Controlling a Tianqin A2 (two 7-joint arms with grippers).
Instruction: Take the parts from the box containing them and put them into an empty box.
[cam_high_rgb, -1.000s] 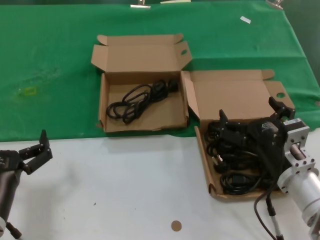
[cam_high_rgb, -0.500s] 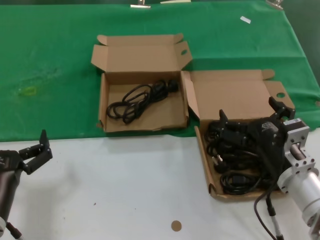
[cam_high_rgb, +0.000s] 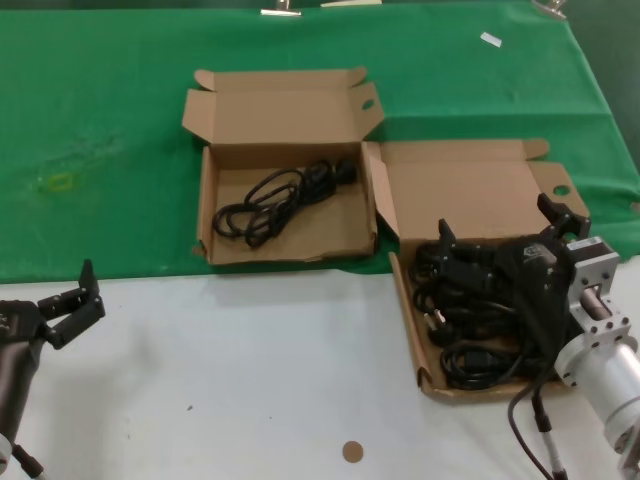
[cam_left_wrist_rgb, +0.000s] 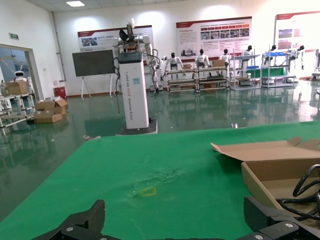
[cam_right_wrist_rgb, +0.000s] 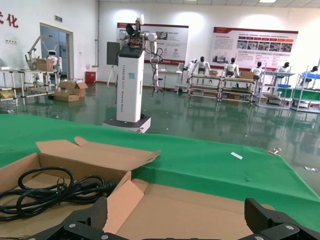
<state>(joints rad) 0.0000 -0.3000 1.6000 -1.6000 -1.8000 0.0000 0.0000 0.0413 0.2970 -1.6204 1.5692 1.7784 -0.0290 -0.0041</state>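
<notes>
Head view: right tool spread over the parts.

Wide bare white table between arms: free passage. Right tool, fingers spread, hangs over right brown cardboard box crowded with black cords. Left brown cardboard box: lid folded back on far side, single coiled cord on floor.

a robotics lab or showroom: humanoid robots on a white pedestal, wall display boards at twelve o'clock, glossy green floor.
</notes>
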